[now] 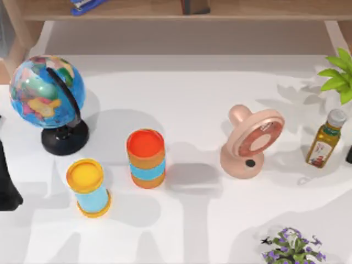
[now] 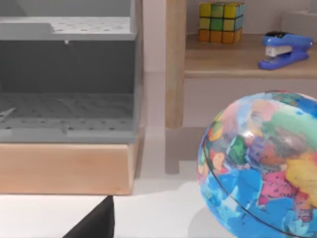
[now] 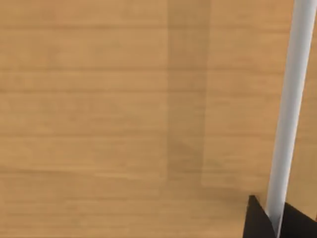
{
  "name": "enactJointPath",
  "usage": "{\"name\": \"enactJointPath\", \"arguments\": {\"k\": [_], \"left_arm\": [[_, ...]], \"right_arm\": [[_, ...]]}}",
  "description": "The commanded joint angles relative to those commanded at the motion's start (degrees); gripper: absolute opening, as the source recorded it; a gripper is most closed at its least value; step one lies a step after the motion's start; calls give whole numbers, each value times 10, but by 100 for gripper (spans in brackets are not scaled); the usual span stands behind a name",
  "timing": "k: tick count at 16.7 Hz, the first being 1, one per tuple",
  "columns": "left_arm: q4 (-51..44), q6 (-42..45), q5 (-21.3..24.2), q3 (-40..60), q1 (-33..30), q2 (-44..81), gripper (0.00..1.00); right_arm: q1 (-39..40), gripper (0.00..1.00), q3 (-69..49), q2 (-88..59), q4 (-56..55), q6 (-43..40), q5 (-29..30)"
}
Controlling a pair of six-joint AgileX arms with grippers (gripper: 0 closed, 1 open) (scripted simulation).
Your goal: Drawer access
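Note:
A wooden drawer front [image 3: 124, 99] faces the right wrist camera, with a pale round bar handle [image 3: 292, 99] running along it. My right gripper [image 3: 275, 223] has one black fingertip [image 3: 253, 220] on each side of that bar, pressed close against it. In the top view, a dark bit of the right arm [image 1: 348, 154] sits at the table's right edge. My left gripper [image 1: 7, 190] stays parked at the table's left edge, beside the globe [image 1: 47, 91].
On the white table stand two stacked-colour canisters [image 1: 146, 158] [image 1: 88, 187], a pink fan [image 1: 253, 143], an oil bottle [image 1: 325, 138] and plants [image 1: 291, 247]. A grey perforated rack [image 2: 67, 74] on a wooden block stands left of the back shelf; a cube [image 2: 220, 20] and a blue stapler [image 2: 282, 48] occupy the back shelf.

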State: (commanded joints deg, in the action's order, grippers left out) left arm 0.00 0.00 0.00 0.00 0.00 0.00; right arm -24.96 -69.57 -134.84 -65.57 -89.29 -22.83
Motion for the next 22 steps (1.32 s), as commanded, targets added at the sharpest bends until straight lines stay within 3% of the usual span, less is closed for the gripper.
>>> {"name": "enactJointPath", "arguments": {"k": [7, 14, 22], "left_arm": [[0, 0, 0, 0, 0, 0, 100], [0, 0, 0, 0, 0, 0, 100], [0, 0, 0, 0, 0, 0, 100]], "right_arm": [[-6, 0, 10, 3, -5, 1, -1], [-38, 0, 153, 66, -83, 1, -36], [-49, 0, 181, 79, -102, 1, -44]]}}
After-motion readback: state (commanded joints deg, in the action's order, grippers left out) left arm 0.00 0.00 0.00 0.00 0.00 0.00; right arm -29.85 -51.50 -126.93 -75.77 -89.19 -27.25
